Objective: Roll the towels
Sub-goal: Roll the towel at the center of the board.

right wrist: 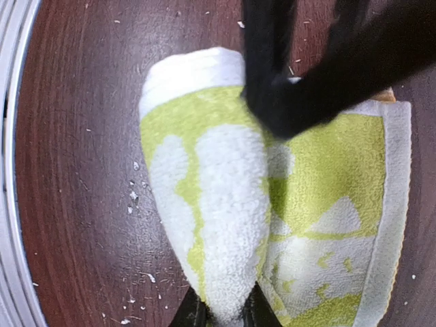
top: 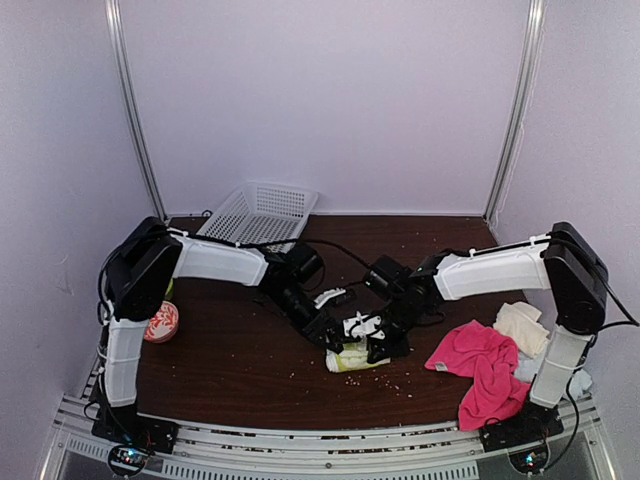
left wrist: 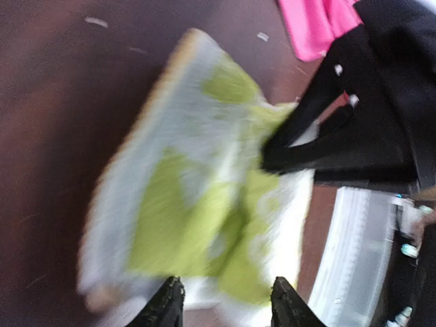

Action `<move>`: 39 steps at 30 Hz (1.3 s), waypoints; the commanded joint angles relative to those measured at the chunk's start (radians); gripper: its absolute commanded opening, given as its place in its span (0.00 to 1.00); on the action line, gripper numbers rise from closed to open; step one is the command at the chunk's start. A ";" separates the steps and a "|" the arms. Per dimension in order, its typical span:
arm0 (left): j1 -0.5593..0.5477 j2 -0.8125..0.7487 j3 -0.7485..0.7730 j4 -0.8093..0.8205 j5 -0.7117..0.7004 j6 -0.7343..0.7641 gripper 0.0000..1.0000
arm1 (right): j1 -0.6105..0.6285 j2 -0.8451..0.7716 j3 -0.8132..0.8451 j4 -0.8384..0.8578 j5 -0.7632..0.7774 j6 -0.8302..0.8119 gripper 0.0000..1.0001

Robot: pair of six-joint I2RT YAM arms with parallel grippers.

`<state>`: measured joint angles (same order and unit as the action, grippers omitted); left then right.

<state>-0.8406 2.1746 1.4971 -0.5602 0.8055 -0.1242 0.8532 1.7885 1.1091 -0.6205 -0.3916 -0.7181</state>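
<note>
The right pincer (right wrist: 225, 315) is pinched on the narrow end of the rolled part of the lime-yellow towel (right wrist: 211, 204), which tapers toward it; beside the roll, the rest of that towel lies flat on the dark desk (right wrist: 75, 170); the left pincer (left wrist: 225, 305) faces it from the opposite side, fingers spread, the towel's near edge just ahead of them; out past the right pincer's arm lies the crumpled hot-pink towel (top: 480, 365), the cream towel (top: 522, 325) just beside it; a white basket (top: 258, 212) sits well behind the left pincer.
</note>
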 commanded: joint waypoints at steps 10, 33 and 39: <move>-0.037 -0.540 -0.408 0.399 -0.655 0.126 0.50 | -0.228 0.388 0.303 -0.494 -0.382 0.009 0.05; -0.352 -0.103 -0.073 0.223 -0.904 0.533 0.51 | -0.258 0.522 0.406 -0.571 -0.396 0.040 0.05; -0.351 -0.089 -0.098 0.267 -0.877 0.523 0.32 | -0.258 0.512 0.432 -0.591 -0.416 0.037 0.07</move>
<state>-1.1938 2.0720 1.3972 -0.3088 -0.0750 0.3950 0.5934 2.2463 1.5433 -1.2205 -0.9604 -0.6807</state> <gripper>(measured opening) 0.381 0.105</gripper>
